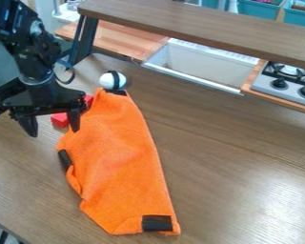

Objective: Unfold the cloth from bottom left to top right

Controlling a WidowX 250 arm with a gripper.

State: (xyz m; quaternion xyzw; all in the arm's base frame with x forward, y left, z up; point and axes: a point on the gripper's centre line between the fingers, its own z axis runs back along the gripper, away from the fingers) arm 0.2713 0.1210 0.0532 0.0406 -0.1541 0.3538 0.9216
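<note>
- One orange cloth [120,155] lay on the wooden table [238,157], left of centre, stretching from the near edge area to the far left.
- Progress: the cloth appeared folded into a long, narrow form, wider at the middle and tapering at the far end. In my judgement the unfolding was largely outstanding.
- Outstanding: the near-left part was yet to be lifted and carried towards the far right. A crumpled fold showed along the left edge, beside a black patch [65,159].
- Gripper [54,133]: at the left, above the table beside the cloth's far-left edge; fingers spread wide, nothing held between them.
- Adjacent items: a red block [60,119] sat behind the gripper, partly hidden; a white ball with a black band [113,80] sat at the cloth's far tip.
- Containers: a white sink basin [196,66] was set in the far side, its inner walls visible. Two teal bins stood at the far right; the left bin [258,9] and the right bin [300,17] held items I could not identify.
</note>
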